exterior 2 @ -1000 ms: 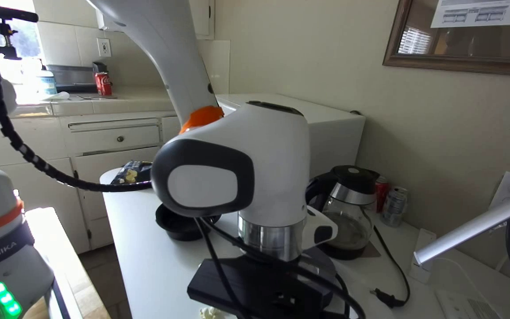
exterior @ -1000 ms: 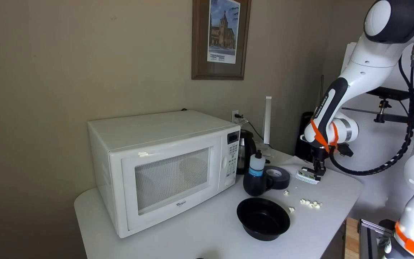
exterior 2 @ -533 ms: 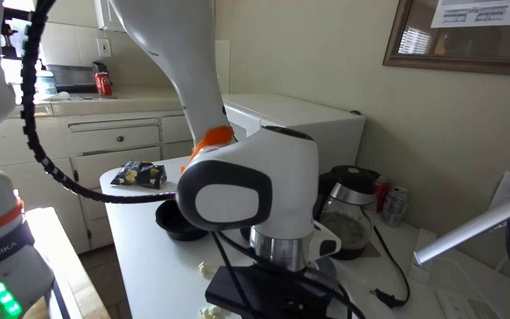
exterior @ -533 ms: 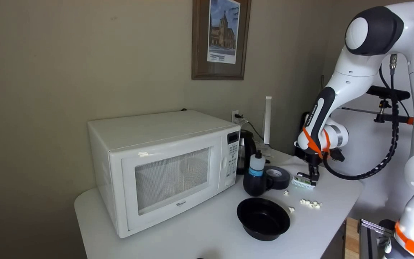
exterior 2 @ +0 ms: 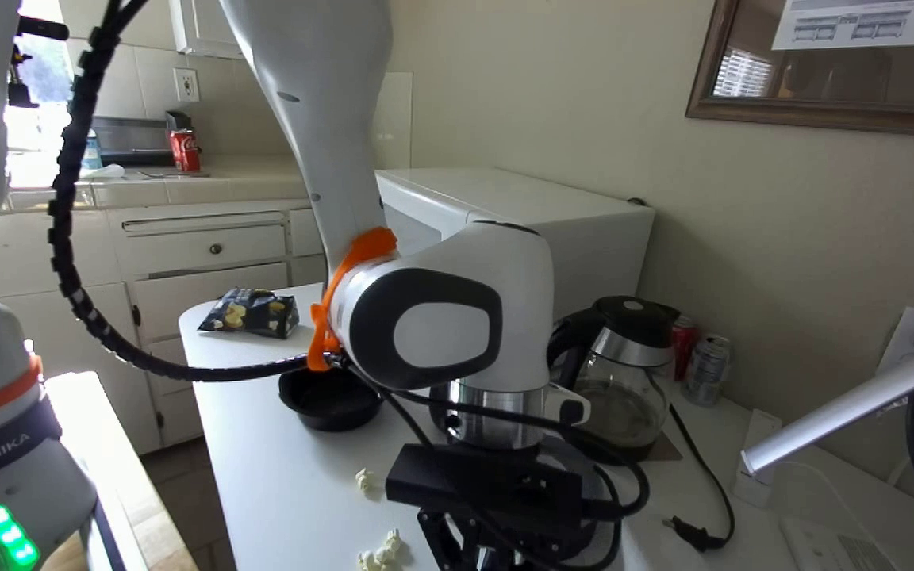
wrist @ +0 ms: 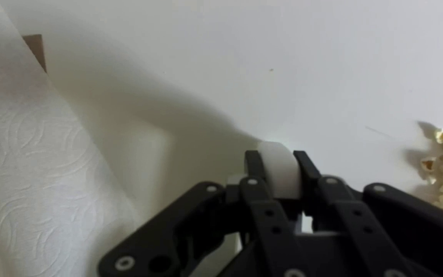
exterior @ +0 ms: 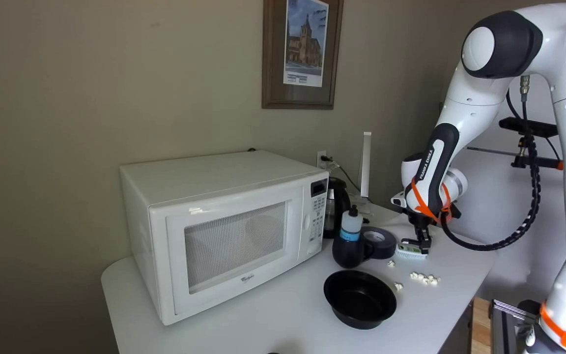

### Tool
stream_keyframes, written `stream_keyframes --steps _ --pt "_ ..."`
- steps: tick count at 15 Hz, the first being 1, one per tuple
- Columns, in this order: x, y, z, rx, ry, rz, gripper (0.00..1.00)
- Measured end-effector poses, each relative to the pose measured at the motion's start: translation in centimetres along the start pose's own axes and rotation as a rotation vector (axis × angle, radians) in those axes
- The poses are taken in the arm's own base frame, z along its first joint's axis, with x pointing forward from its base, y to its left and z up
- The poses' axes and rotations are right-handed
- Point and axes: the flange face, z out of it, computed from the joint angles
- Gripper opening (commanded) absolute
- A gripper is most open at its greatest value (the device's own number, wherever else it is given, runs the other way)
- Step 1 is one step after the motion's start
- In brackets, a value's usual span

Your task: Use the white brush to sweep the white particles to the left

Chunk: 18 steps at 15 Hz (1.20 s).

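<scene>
One arm point(exterior: 477, 96) reading FRANKA EMIKA; end effector point(wrist: 278, 167) clamped on white brush point(wrist: 283, 171)

— What do we see on the white surface point(exterior: 243, 319)?
— Reading from the black bowl point(exterior: 360, 301) in an exterior view, we have the microwave point(exterior: 239, 241) at ten o'clock, a dark mug point(exterior: 348, 254) near twelve and a tape roll point(exterior: 386, 248) near one.
— And our popcorn point(exterior: 426, 280)?
— One piece point(exterior: 391, 264) between one and two; another piece point(exterior: 399, 286), just beside the bowl, and a small cluster between two and three.
— Anything else?
— In an exterior view we find a snack bag point(exterior 2: 249, 312) between ten and eleven from the bowl.
</scene>
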Motion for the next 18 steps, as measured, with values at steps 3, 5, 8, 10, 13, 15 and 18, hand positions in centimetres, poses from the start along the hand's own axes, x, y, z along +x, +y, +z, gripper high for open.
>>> stream_keyframes --steps 3,5,8,10,13,15,18 --pt "1.6 -1.1 -0.3 -0.017 -0.068 -0.054 0.06" --pt "2.5 -1.9 -0.5 -0.033 -0.098 -0.085 0.06" --pt "3.8 -3.2 -0.7 -0.056 -0.12 -0.129 0.06" --pt "4.5 -4.1 -0.9 -0.073 -0.122 -0.161 0.06" --pt "5.5 -5.6 -1.4 -0.094 -0.118 -0.207 0.06" --pt "5.9 -6.8 -1.6 -0.093 -0.119 -0.228 0.06" --pt "5.8 -8.9 -1.8 -0.065 -0.124 -0.249 0.06"
